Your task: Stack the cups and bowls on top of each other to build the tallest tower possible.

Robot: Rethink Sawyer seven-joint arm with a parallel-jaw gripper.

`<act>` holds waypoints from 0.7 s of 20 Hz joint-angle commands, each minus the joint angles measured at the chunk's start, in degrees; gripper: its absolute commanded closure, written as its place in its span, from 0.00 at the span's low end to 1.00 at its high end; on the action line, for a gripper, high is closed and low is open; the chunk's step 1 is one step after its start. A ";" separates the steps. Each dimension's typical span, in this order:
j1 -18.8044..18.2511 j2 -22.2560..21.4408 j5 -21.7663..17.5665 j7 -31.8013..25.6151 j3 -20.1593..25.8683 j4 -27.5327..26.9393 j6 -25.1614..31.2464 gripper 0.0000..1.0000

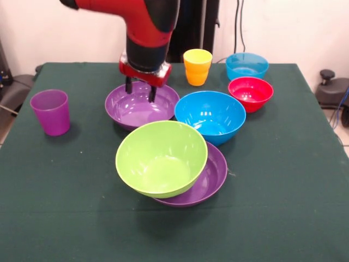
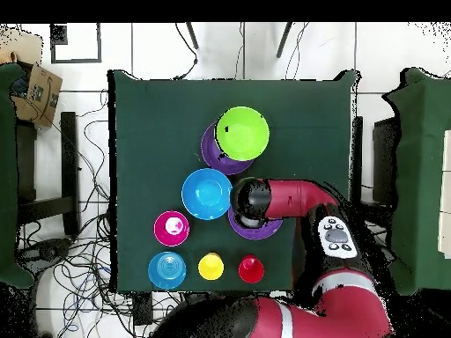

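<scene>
From the front, my gripper (image 1: 140,91) hangs over the far purple bowl (image 1: 142,105), its two dark fingers (image 1: 128,85) fully open, dipping inside the rim and holding nothing. Just right of that bowl sits the blue bowl (image 1: 210,115). Nearer, the lime green bowl (image 1: 161,158) leans tilted on the second purple bowl (image 1: 210,180). Beyond the blue bowl stand the small red bowl (image 1: 251,93), the light blue bowl (image 1: 247,66) and the yellow-orange cup (image 1: 197,66). The purple cup (image 1: 51,111) stands alone far left on the green tabletop (image 1: 283,207).

From overhead, my arm covers most of the purple bowl (image 2: 261,231) beside the blue bowl (image 2: 207,194). The lime green bowl (image 2: 242,133) overlaps the other purple bowl (image 2: 214,154). Along the tabletop (image 2: 150,132) edge sit the light blue bowl (image 2: 166,269), the yellow-orange cup (image 2: 210,266) and a red cup (image 2: 251,268), with the small red bowl (image 2: 171,229) just behind.
</scene>
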 commanded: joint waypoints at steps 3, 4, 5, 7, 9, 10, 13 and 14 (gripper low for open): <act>-0.69 6.29 -6.29 -8.46 7.57 0.13 -6.07 0.00; -0.96 6.08 -6.62 -8.30 7.55 0.57 -6.26 0.00; -1.00 6.15 -6.91 -8.11 7.53 0.48 -6.47 0.00; -1.07 6.29 -7.49 -7.73 7.50 0.30 -6.89 0.00; -1.15 6.43 -8.07 -7.35 7.47 0.12 -7.32 0.00; -1.30 6.78 -8.38 -7.38 7.47 -0.19 -7.51 0.00; -1.71 6.06 -8.89 -7.22 7.57 0.51 -7.98 0.00; -1.78 4.88 -8.70 -7.09 7.72 1.57 -7.63 0.00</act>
